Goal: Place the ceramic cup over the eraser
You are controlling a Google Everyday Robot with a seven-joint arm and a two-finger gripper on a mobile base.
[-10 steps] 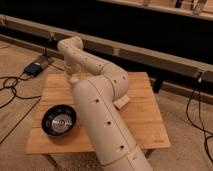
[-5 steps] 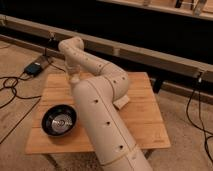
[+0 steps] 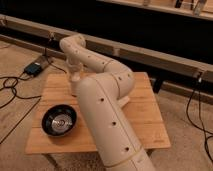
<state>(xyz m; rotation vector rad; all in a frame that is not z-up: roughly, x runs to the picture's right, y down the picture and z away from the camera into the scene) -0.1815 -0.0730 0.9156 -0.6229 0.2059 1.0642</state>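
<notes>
Ceramic cup (image 3: 74, 86): pale shape under the gripper (image 3: 75, 76), back left of wooden table (image 3: 145, 117). Fingers closed; grip on cup, cannot tell. Black bowl (image 3: 59, 121) front left.

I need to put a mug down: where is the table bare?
Bare: the table on the picture's right, past the arm, and the back-left corner beside the gripper. Crowded: between the black bowl and the arm.
</notes>
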